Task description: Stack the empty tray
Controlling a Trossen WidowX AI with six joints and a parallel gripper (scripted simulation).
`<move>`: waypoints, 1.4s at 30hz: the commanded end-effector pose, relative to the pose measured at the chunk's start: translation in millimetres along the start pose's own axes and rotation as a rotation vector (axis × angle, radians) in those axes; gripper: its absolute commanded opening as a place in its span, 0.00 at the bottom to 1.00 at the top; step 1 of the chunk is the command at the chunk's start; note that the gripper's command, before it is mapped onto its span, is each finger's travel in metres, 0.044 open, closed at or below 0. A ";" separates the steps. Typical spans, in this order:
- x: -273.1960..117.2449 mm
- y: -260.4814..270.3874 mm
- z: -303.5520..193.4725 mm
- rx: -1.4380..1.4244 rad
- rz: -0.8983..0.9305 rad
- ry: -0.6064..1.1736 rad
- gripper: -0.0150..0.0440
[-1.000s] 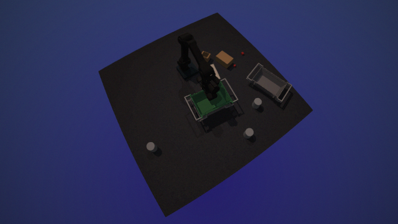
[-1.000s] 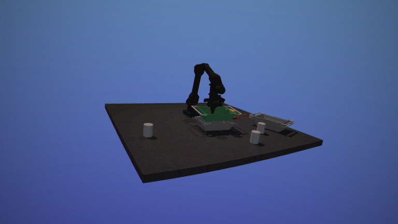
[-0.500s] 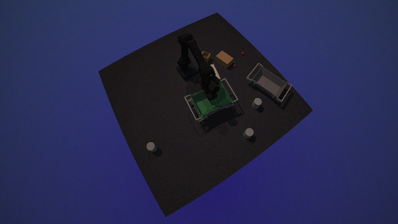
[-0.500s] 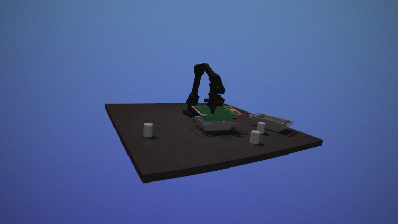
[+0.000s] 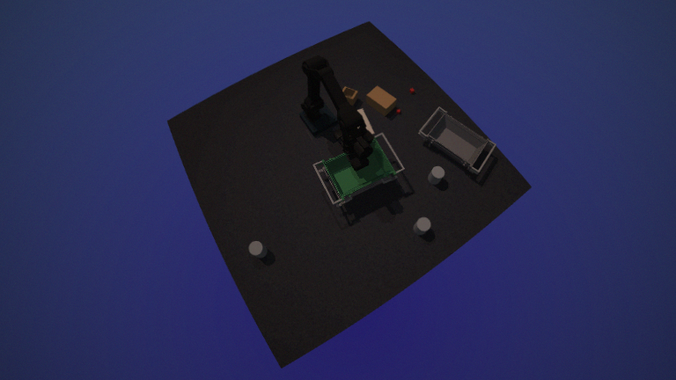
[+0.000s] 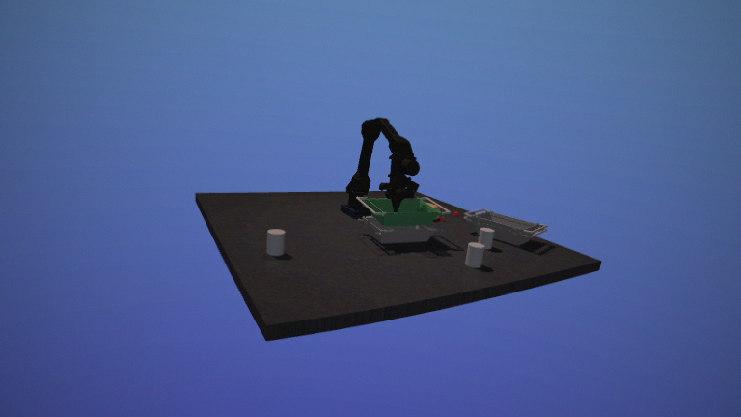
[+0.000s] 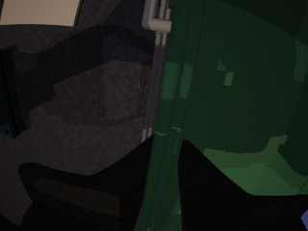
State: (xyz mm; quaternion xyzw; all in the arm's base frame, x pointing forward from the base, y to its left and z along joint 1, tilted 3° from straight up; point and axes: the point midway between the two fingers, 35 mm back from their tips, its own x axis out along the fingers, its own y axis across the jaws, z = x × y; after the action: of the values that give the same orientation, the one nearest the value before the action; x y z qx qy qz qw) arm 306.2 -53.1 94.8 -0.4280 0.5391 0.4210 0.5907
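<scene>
Centrally, the pincer (image 5: 359, 164) (image 6: 397, 208) (image 7: 168, 142), nearly closed, is gripping the green tray's (image 5: 343, 178) (image 6: 409, 219) (image 7: 226, 111) near wall, its body extending toward three o'clock in the wrist view.

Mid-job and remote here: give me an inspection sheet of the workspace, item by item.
Surface: dark table, edges visible.
Job's things: green tray, above a grey tray; load and bar contact cannot be judged.
Clutter: second grey tray, three white cylinders, two orange-brown boxes, two red bits, one pale piece.
Tool: shut on the green tray's wall.
Cables: nothing seen.
Surroundings: plain blue.
</scene>
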 end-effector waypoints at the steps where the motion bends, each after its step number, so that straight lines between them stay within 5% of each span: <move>1: 5.9 7.3 -0.6 0.004 0.035 0.002 0.25; 23: 5.9 7.3 -0.6 0.004 0.035 0.002 0.25; 42: 5.9 7.3 -0.6 0.004 0.035 0.002 0.73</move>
State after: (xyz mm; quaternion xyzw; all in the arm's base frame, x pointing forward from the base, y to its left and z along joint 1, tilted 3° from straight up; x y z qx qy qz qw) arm 299.5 -51.5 88.5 -0.4189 0.5476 0.4303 0.5827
